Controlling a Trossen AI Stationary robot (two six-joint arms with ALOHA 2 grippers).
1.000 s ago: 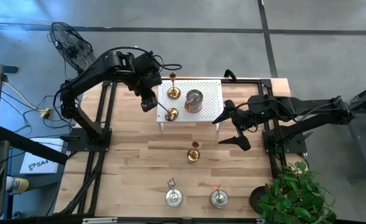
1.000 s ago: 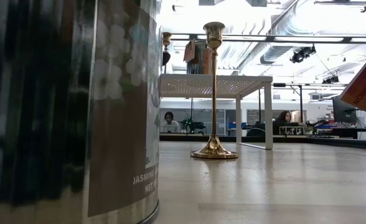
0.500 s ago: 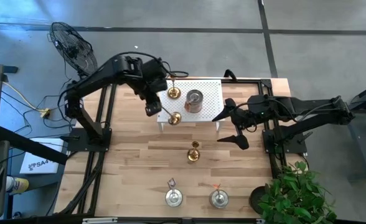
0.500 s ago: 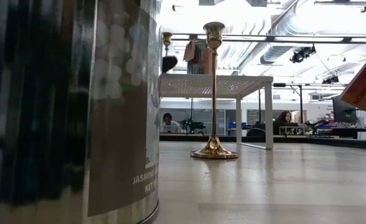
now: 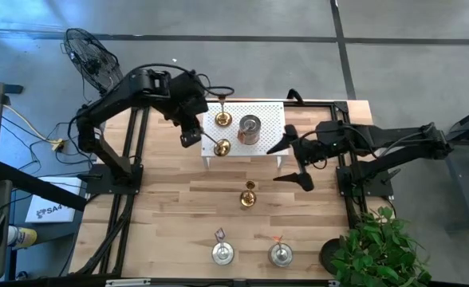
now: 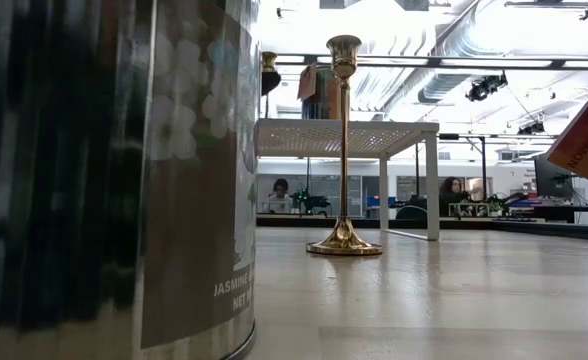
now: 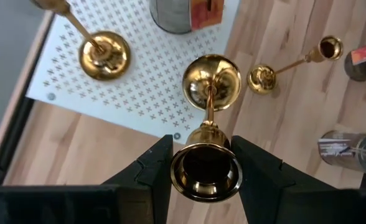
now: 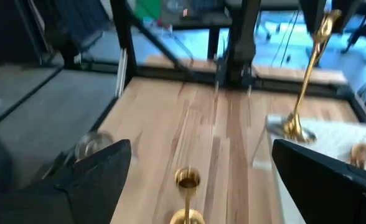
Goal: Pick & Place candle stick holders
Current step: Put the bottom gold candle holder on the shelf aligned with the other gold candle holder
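My left gripper (image 5: 191, 132) is shut on a gold candle stick holder (image 5: 212, 142) over the near left corner of the white perforated rack (image 5: 266, 115). A second gold holder (image 5: 222, 119) and a squat silvery tin (image 5: 249, 130) stand on the rack. A third gold holder (image 5: 248, 195) stands on its round base on the table; it also shows in the low view (image 6: 344, 150). Two silvery tins (image 5: 222, 253) (image 5: 280, 253) stand near the table's near edge. My right gripper (image 5: 293, 163) is open and empty to the right of the rack. My left gripper pinches the gold holder's top cup (image 7: 205, 169) between its two fingers, one on each side. The holder tilts, with its cup toward the table's left. Its round base (image 7: 211, 82) is over the rack's near edge. I cannot tell whether the base touches the rack.
A plant (image 5: 378, 243) stands at the near right corner. The arms' black frames (image 5: 131, 159) run along both sides of the table. In the low view a silvery tin with a printed label (image 6: 114, 170) fills the left half.
My left gripper has swung a little toward the table's near right with the gold holder and then back. The holder's base has stayed over the rack's near left corner. My right gripper has drifted slightly toward the table's left.
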